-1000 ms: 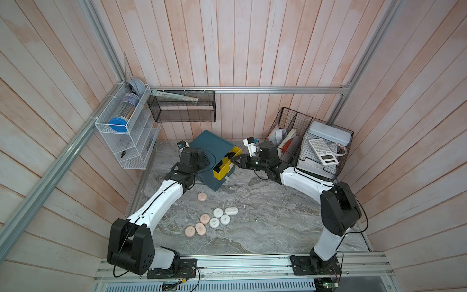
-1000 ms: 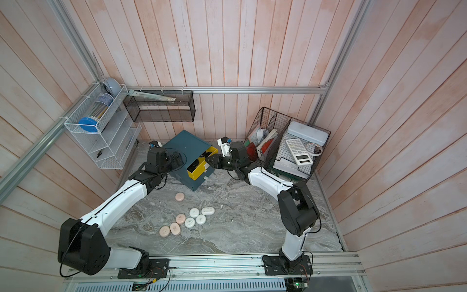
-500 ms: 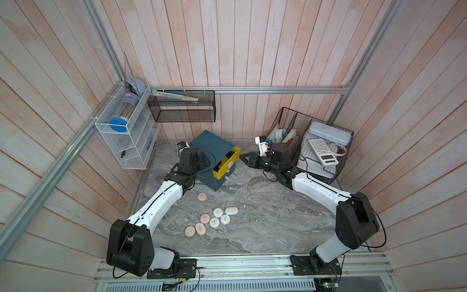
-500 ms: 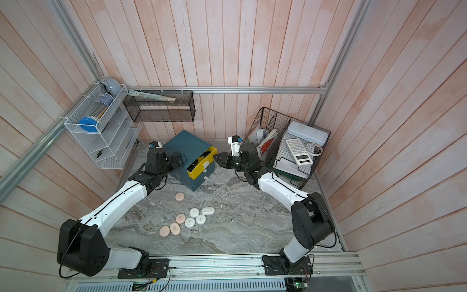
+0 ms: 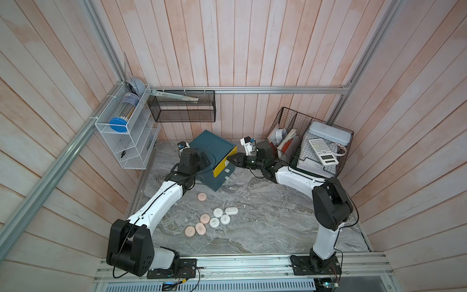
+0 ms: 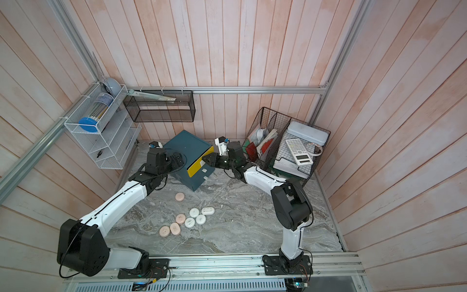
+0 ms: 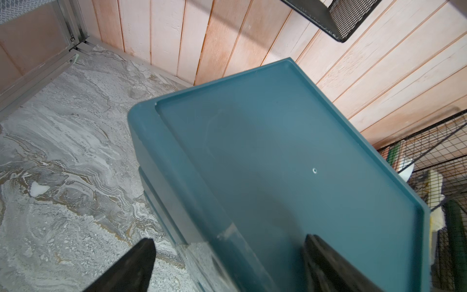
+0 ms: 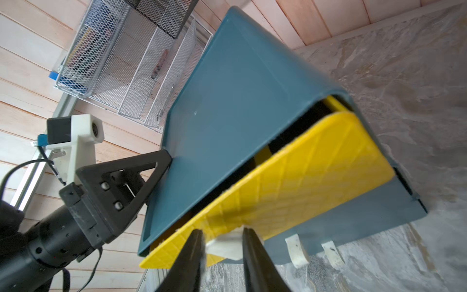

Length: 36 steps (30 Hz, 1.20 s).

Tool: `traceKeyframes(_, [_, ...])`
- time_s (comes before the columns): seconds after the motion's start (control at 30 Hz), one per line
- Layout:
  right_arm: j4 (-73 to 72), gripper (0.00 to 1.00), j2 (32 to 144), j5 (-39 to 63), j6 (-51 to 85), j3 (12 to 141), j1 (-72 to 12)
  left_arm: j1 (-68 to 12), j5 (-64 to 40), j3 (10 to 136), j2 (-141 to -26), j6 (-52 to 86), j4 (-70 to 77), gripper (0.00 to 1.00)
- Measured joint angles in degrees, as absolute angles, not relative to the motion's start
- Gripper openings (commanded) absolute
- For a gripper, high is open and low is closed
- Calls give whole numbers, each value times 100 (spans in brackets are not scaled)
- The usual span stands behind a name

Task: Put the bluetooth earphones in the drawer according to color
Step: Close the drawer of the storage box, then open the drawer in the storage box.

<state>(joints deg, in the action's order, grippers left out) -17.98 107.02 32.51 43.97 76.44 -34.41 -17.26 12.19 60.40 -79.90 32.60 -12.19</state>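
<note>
Right claw (image 8: 221, 233) is clamping the small white handle (image 8: 225, 244) of the yellow drawer (image 8: 316, 172), one finger pressing on each side of it. The drawer is sticking out a little from the teal cabinet (image 8: 240, 101) and sitting crooked in its slot, with a dark gap showing above it. What is lying inside, I cannot tell. Two more white handles (image 8: 294, 252) are poking out below it.

Over to the left claw (image 7: 228, 239): its fingers are standing wide apart and gripping nothing. One finger (image 7: 326, 263) is hanging over the cabinet's top, and the other is hanging off its side above the bench (image 7: 63, 151). In the right wrist view a fingertip (image 8: 164, 158) is touching the side rim of that top.

The cabinet is standing near the back edge of the bench, left of the middle. It is turned at an angle, with its fronts facing toward the front right corner.

On the open bench, a lone pink case (image 5: 202, 196) is lying just in front of the cabinet. Nearer the front edge, three pink cases (image 5: 200, 228) and four white cases (image 5: 217, 212) are huddling together, some of them touching.

In the back right corner a wire basket (image 5: 285, 118) is standing with a calculator (image 5: 323, 151) lying in it.
</note>
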Motion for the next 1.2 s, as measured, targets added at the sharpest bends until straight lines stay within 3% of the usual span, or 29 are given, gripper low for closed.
traceKeyframes(0.33, [-1863, 31, 10353, 3162, 4491, 7026, -3406, -1726, 1070, 6012, -7981, 3260, -1168, 97])
traceKeyframes(0.67, [-2104, 29, 11015, 3409, 4768, 7717, -3444, -1726, 880, 5970, -7979, 3269, -1085, 97])
traceKeyframes(0.87, [-2338, 31, 10506, 3369, 4829, 6877, -3393, -1726, 679, 5867, -7896, 3288, -1002, 97])
traceKeyframes(1.2, [-2877, 60, 10230, 3343, 5004, 5881, -2934, -1741, 646, 5706, -7476, 3321, -1280, 100])
